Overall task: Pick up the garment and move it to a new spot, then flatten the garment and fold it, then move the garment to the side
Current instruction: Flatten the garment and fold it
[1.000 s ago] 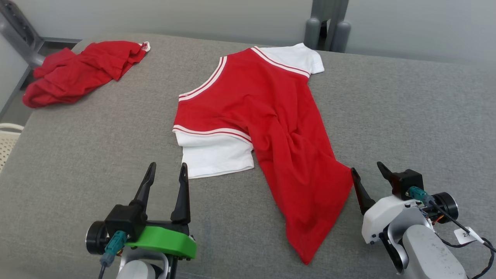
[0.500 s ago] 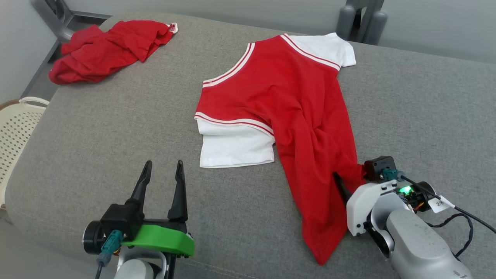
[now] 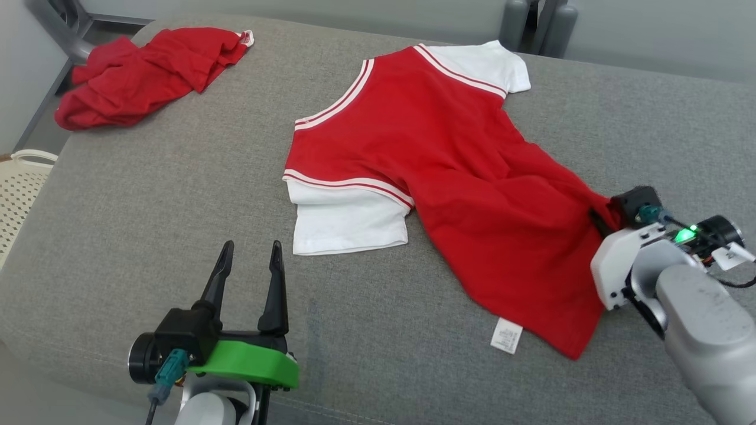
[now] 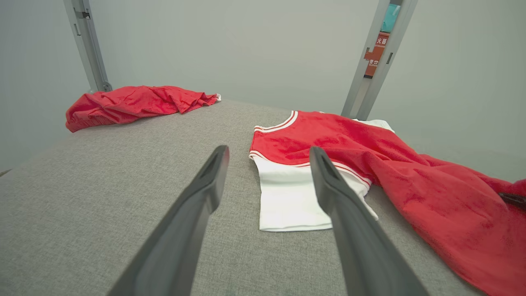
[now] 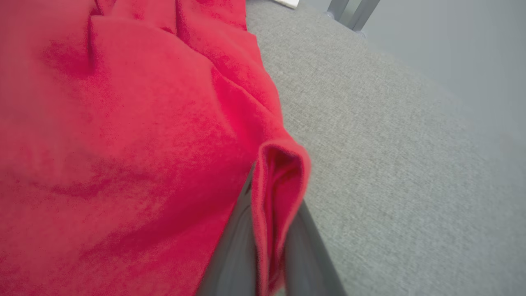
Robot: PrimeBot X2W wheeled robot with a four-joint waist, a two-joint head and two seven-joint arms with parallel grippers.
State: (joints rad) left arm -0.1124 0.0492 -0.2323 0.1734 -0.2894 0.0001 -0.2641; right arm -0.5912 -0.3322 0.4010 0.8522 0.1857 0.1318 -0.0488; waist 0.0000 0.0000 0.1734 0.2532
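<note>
Pale grey walls are backing a grey fabric mattress (image 3: 147, 248), where a red T-shirt with white sleeves and striped trim (image 3: 449, 177) is lying spread at the centre. The right pincer (image 3: 601, 217) is clamping a fold of its hem at middle right. The left pincer (image 3: 251, 248) is hovering at lower left, fingers apart, holding nothing. 1 crumpled red cloth (image 3: 147, 71) is lying at upper left.

garment (image 3: 460, 177): red body, white sleeves, red-and-white stripes noted at neck and sleeve seams (a white label (image 3: 507, 336) is seen at the hem) | crumpled cloth (image 3: 142, 77): red with a bit of white trim | worktop (image 3: 147, 206): grey, finely woven | left end effector (image 3: 251, 245): black fingers, bright green mount | basket (image 3: 29, 157): cream, dotted with holes
</note>
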